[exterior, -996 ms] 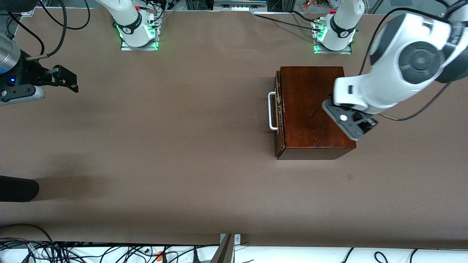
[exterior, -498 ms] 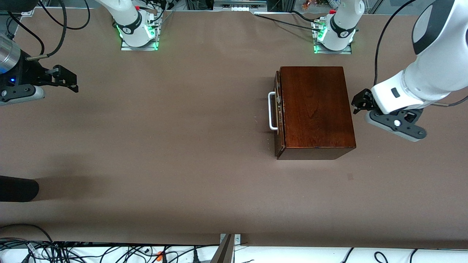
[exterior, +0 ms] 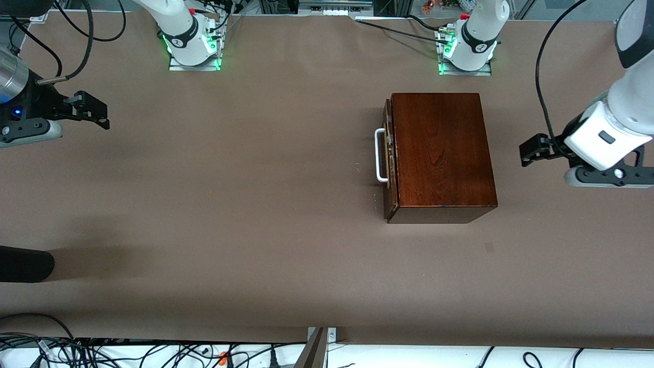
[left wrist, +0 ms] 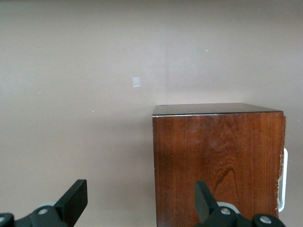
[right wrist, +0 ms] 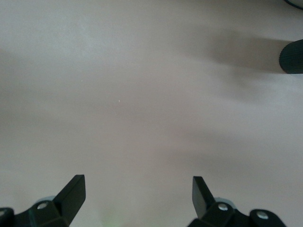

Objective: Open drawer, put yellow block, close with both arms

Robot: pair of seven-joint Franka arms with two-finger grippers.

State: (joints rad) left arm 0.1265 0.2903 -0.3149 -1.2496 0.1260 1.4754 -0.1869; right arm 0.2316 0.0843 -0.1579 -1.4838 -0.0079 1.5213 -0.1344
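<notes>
The dark reddish-brown wooden box (exterior: 439, 153) stands on the table near the left arm's base. Its drawer (exterior: 389, 190) is pushed in, and the white U-shaped handle (exterior: 380, 156) faces the right arm's end of the table. The yellow block is out of view. My left gripper (exterior: 526, 152) is open and empty, above the table beside the box toward the left arm's end. In the left wrist view my left gripper (left wrist: 141, 198) looks at the box (left wrist: 218, 156). My right gripper (exterior: 94, 110) waits open and empty over the right arm's end, and it also shows in the right wrist view (right wrist: 138, 194).
A black rounded object (exterior: 23, 263) lies at the table's edge at the right arm's end, also in the right wrist view (right wrist: 291, 56). A small pale mark (exterior: 489, 247) is on the brown table cover nearer the front camera than the box.
My left arm has swung from over the box's top out toward the left arm's end of the table. The right arm and the box have not moved.
</notes>
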